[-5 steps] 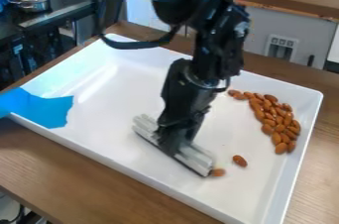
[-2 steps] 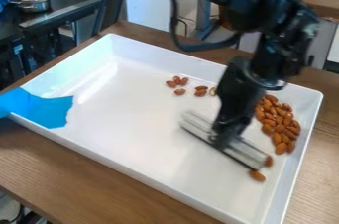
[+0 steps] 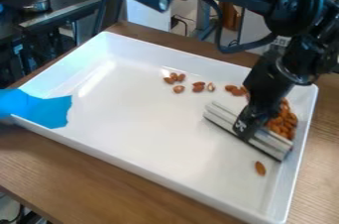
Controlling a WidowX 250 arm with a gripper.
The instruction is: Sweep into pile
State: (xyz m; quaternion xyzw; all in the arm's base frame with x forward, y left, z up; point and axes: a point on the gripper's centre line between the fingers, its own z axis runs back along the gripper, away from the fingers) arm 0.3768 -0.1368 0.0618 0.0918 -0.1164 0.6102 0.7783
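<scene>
The black gripper (image 3: 250, 123) hangs low over the right part of the white tray (image 3: 155, 166), shut on a grey ridged sweeping bar (image 3: 269, 142) whose lower edge is at the tray floor. Behind the bar, along the right wall, lies a pile of almonds (image 3: 286, 120), partly hidden by the gripper and bar. Several loose almonds (image 3: 179, 89) are scattered near the tray's back middle, with a few more (image 3: 232, 88) just left of the arm. One single almond (image 3: 260, 168) sits in front of the bar's right end.
Blue tape or cloth (image 3: 46, 109) covers the tray's left corner. The tray's raised walls surround the work area on a wooden table (image 3: 86, 171). A metal bowl (image 3: 38, 5) stands on a dark counter at the back left.
The arm and bar have moved right across the tray to the pile. Almonds at the back middle have come into view, and the front almond now lies apart from the bar.
</scene>
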